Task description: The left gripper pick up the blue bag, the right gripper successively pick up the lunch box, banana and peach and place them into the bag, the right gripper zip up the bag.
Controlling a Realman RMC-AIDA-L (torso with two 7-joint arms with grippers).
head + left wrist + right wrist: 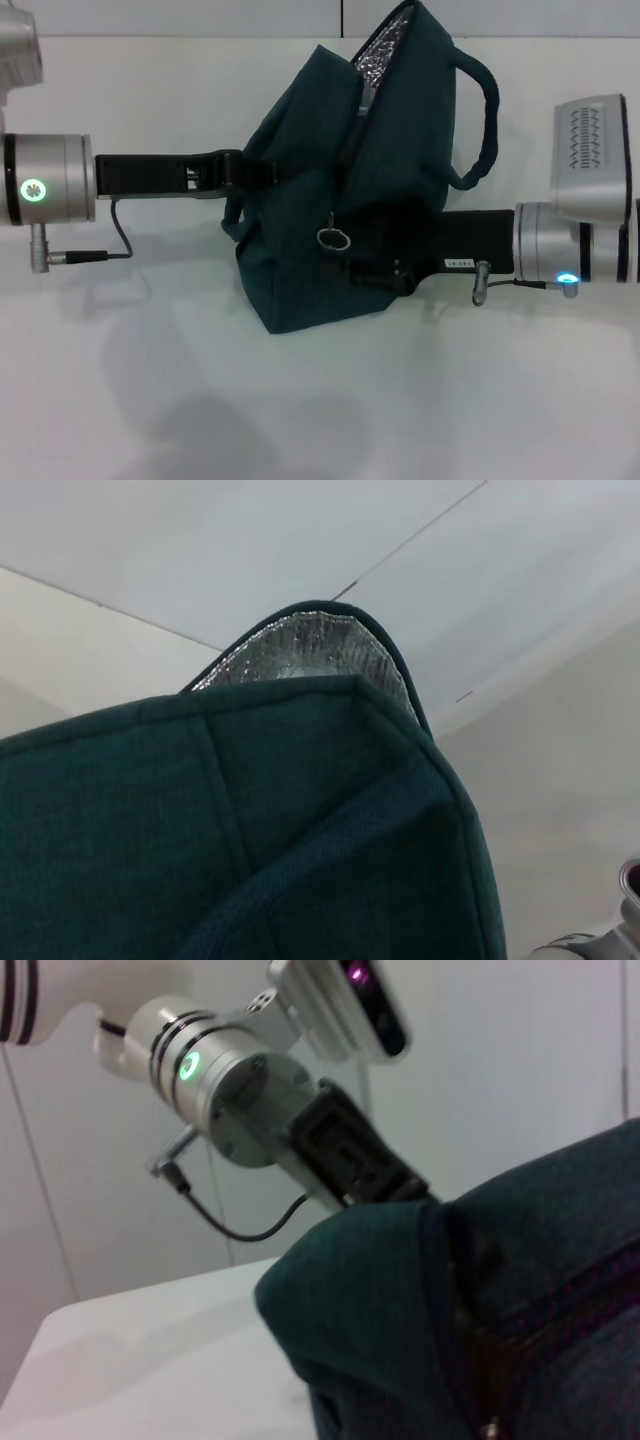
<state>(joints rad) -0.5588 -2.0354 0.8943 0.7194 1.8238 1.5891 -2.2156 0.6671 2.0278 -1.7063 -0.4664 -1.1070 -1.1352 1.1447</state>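
Blue bag (330,230) between both grippers.

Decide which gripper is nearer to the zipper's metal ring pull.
Right. The right gripper is just below the ring pull, against the blue bag; the left gripper grips the bag's far-left edge.

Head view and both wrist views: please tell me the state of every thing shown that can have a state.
Dark teal-blue fabric bag: upright on the white table, tilted, top part open, silver foil lining showing.
Metal ring zipper pull: hanging on the bag's near side.
Padded loop handle: arching free on the robot's right.
Left gripper: against the bag's left side, fingers hidden.
Right gripper: low against the bag's front, fingers hidden.
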